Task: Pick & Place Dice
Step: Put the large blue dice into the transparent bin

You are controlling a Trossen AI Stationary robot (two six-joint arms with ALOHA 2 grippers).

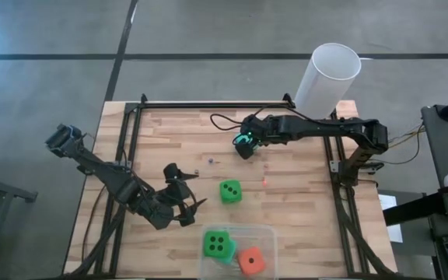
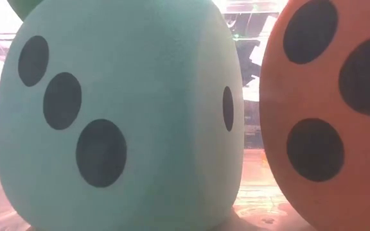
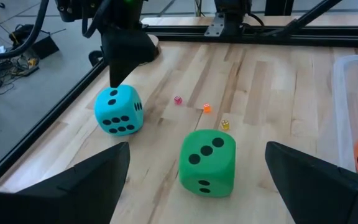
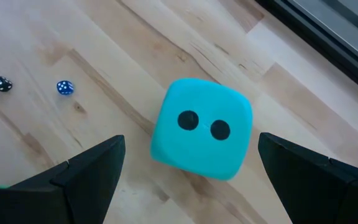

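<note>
A teal die [image 4: 201, 127] sits on the wooden table, two pips up. My right gripper [image 4: 191, 138] hangs open just above it, one finger on either side, touching nothing; in the high view this gripper [image 1: 243, 148] is at the table's far middle. A bright green die [image 3: 207, 162] rests on the table toward the near side. My left gripper [image 3: 197, 147] stands open, pointing at that die from the table's left and short of it. In the clear tray [image 1: 264, 233] at the near edge lie a green die [image 1: 218, 245], an orange-red die [image 1: 251, 260] and a teal die [image 2: 121, 115].
Tiny loose dice lie on the wood: a pink one [image 3: 178, 99], an orange one [image 3: 207, 107], a yellow one [image 3: 225, 124], a black one [image 4: 1, 83] and a blue one [image 4: 65, 88]. A tall white tube [image 1: 329, 74] stands at the far right corner. Black frame rails [image 1: 208, 105] edge the table.
</note>
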